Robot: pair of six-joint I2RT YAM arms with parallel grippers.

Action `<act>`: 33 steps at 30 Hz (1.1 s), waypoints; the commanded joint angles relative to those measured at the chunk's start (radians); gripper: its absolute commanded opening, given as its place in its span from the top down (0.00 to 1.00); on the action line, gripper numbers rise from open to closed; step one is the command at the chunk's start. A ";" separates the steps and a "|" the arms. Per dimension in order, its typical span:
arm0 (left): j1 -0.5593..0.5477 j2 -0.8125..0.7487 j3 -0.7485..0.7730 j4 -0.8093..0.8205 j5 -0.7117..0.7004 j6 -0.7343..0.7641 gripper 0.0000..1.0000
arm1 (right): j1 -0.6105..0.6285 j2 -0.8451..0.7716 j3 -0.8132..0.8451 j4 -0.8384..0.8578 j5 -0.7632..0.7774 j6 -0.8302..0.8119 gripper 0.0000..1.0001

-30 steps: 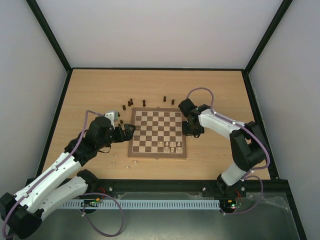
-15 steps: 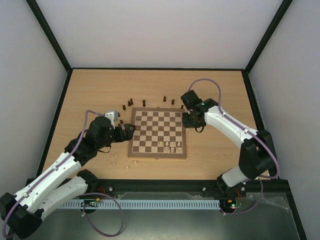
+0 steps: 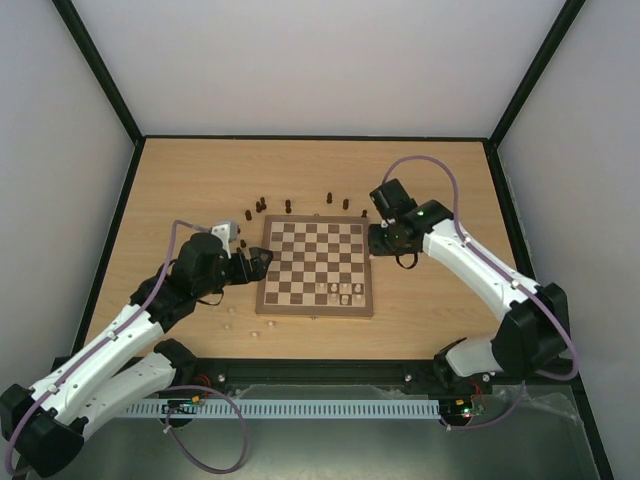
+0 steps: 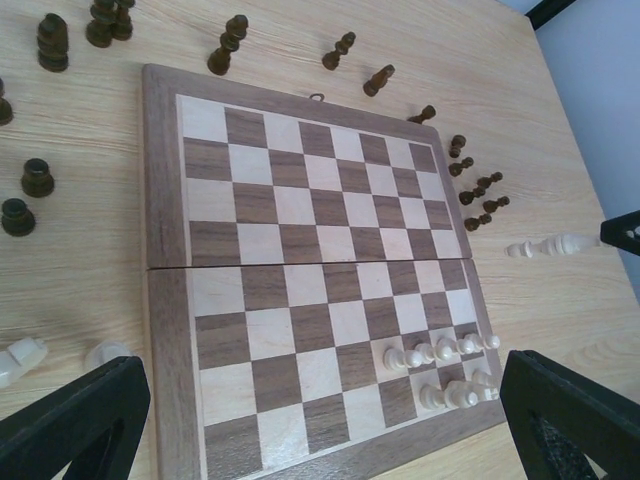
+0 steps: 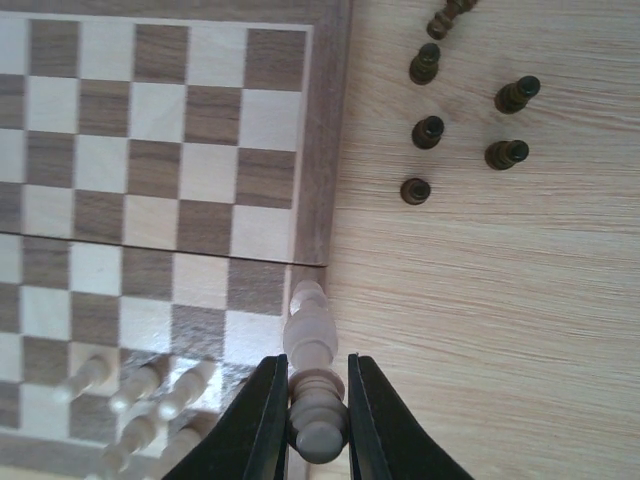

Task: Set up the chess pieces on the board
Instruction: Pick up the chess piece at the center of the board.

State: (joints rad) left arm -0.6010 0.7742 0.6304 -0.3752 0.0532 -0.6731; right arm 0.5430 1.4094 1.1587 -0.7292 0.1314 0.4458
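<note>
The board (image 3: 280, 300) lies mid-table; it also fills the left wrist view (image 4: 165, 200) and shows in the right wrist view (image 5: 318, 140). Several cream pieces (image 3: 344, 291) stand on its near right corner squares (image 4: 440, 350). My right gripper (image 5: 310, 415) is shut on a tall cream piece (image 5: 312, 350) and holds it above the board's right border; it sits at the board's right edge in the top view (image 3: 378, 236). My left gripper (image 3: 262, 257) is open and empty at the board's left edge, one dark finger (image 4: 75, 420) at each lower corner.
Dark pieces stand off the board's far edge (image 3: 288, 206) and far right (image 5: 428, 132). More dark pieces (image 4: 38, 178) and two cream pieces (image 4: 22, 357) lie on the table left of the board. Small cream pieces lie near the front left (image 3: 230, 324).
My right arm has moved up and away from the table with the cream piece in its jaws, shifting slightly toward the far side. The left arm has not moved.
</note>
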 commanded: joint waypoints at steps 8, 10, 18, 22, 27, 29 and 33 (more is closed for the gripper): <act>-0.001 -0.039 -0.046 0.109 0.138 -0.034 0.01 | 0.006 -0.167 0.049 -0.008 -0.215 0.002 0.87; -0.002 -0.057 -0.058 0.145 0.179 -0.045 0.01 | 0.006 -0.188 0.051 0.017 -0.261 0.005 0.87; 0.011 -0.097 -0.153 0.406 0.414 -0.168 0.00 | 0.006 -0.237 0.043 0.101 -0.430 0.028 0.87; 0.031 -0.091 -0.235 0.609 0.533 -0.275 0.01 | 0.006 -0.258 0.020 0.149 -0.493 0.045 0.86; 0.039 -0.073 -0.305 0.873 0.625 -0.407 0.01 | 0.006 -0.279 -0.019 0.235 -0.597 0.079 0.87; 0.040 -0.056 -0.321 0.960 0.654 -0.455 0.01 | 0.006 -0.282 -0.032 0.268 -0.642 0.096 0.87; 0.040 -0.018 -0.354 1.128 0.694 -0.559 0.00 | 0.006 -0.286 -0.070 0.345 -0.743 0.131 0.86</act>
State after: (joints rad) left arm -0.5663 0.7315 0.3035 0.4889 0.6605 -1.0988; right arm 0.5438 1.1423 1.1286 -0.4770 -0.4667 0.5285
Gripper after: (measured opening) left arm 0.994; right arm 0.149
